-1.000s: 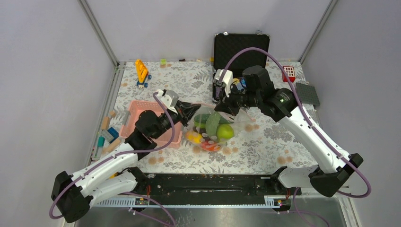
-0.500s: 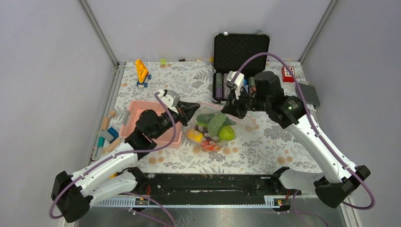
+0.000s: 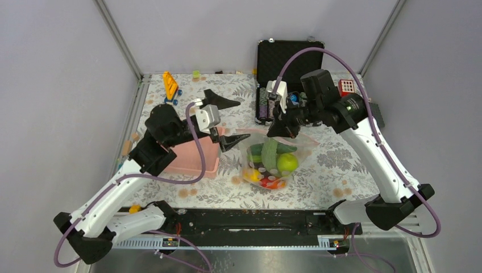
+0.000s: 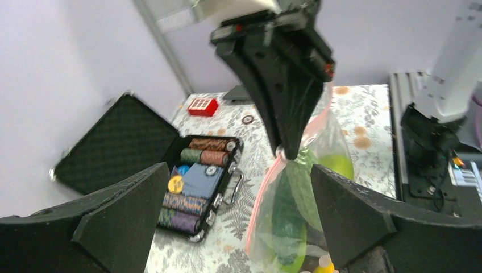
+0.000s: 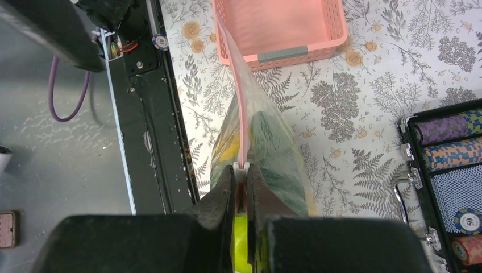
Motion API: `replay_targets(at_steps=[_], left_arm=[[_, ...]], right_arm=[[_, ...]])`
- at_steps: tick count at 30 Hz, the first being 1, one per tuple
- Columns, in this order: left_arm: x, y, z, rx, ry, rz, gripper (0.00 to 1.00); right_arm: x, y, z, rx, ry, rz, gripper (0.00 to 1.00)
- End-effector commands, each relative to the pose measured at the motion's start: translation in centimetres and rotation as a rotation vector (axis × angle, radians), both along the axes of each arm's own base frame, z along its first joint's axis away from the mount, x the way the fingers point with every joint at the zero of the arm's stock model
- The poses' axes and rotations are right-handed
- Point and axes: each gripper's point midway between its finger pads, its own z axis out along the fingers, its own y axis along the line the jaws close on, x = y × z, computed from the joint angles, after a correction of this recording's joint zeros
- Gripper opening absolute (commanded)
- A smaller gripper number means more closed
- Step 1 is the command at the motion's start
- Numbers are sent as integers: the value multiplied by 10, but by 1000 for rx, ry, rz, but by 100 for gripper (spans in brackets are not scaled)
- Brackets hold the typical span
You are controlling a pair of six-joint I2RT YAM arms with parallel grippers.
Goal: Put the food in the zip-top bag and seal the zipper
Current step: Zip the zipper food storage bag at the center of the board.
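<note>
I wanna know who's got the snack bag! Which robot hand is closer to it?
Right. The right gripper pinches the zipper on the bag; the left gripper is open beside it, not holding.

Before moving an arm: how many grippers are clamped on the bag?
1. The right gripper is shut on the zipper of the zip-top bag; the left gripper stands open by its other end, not gripping.

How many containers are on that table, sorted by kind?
pink plastic basket: 1
open black case: 1
clear zip-top bag: 1
Total: 3
</note>
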Motion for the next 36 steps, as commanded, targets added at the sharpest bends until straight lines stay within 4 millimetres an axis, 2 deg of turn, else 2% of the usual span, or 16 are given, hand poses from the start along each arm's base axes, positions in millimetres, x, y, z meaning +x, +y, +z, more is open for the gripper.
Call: replay_targets(at_steps=[1, 4, 10, 15, 21, 23, 25, 28, 31, 35, 36], left_arm=[[-34, -18, -14, 188, -45, -291, 99], [-29, -29, -25, 255, 31, -348, 99], [-10, -42, -43, 307, 132, -317, 99], [2, -50, -45, 311, 178, -251, 83], [6, -57, -53, 316, 167, -240, 81], [6, -60, -57, 326, 163, -241, 77], [7, -62, -62, 343, 156, -243, 70], [7, -64, -68, 368, 146, -239, 52], [1, -64, -71, 390, 124, -255, 45], [-3, -64, -73, 399, 106, -266, 21], [-5, -65, -73, 400, 100, -269, 18]], right_arm=[[-12, 1, 28, 61, -74, 85, 0], [-13, 2, 27, 65, -74, 101, 0], [-12, 6, 21, 69, -67, 113, 0], [-8, 9, 16, 52, -58, 113, 0], [-3, 13, 11, 28, -53, 106, 0], [-3, 13, 11, 25, -55, 104, 0], [-4, 14, 13, 28, -58, 106, 0], [-4, 14, 14, 27, -65, 106, 0], [-3, 14, 13, 23, -63, 102, 0], [-2, 15, 11, 18, -57, 101, 0], [-2, 15, 10, 16, -57, 101, 0]])
